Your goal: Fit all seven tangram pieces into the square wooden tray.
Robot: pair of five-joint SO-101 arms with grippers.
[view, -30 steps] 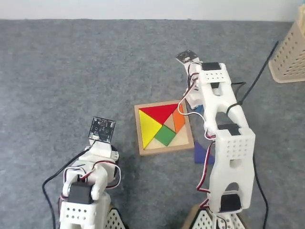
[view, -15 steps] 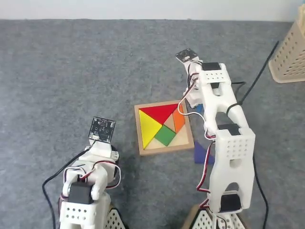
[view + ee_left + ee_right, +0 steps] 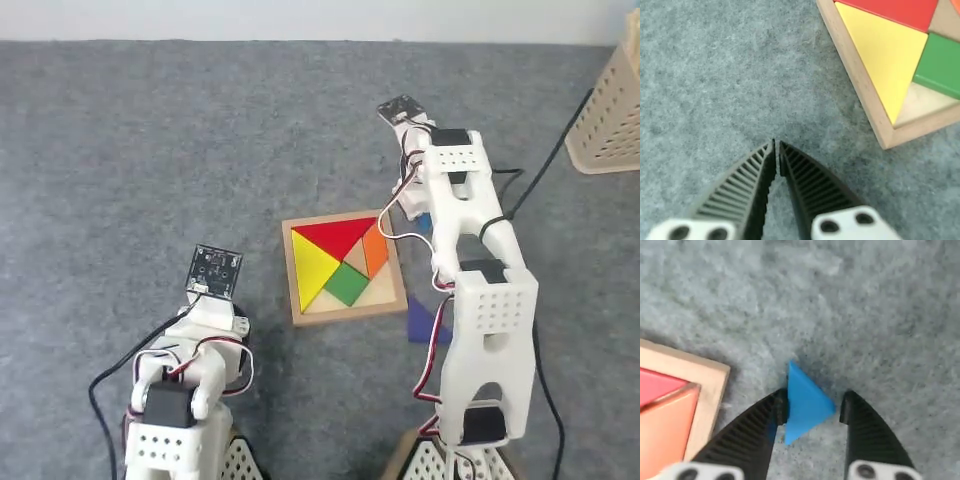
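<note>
The square wooden tray (image 3: 297,296) lies mid-table holding a red triangle (image 3: 335,238), a yellow triangle (image 3: 311,269), a green square (image 3: 347,285) and an orange piece (image 3: 375,249). Beyond the tray's right rim, my right gripper (image 3: 815,395) is open and straddles a small blue triangle (image 3: 806,402) on the carpet; one finger (image 3: 765,422) touches its edge. A dark blue piece (image 3: 423,320) lies right of the tray, partly under the right arm. My left gripper (image 3: 776,145) is shut and empty, on bare carpet near the tray's corner (image 3: 886,137).
A beige perforated basket (image 3: 607,110) stands at the far right edge. Grey carpet covers the whole table, with open room left of and beyond the tray. The right arm's body (image 3: 485,320) overhangs the area right of the tray.
The right arm's wrist has shifted slightly rightward and farther from the base. The left arm and the pieces in the tray have not moved.
</note>
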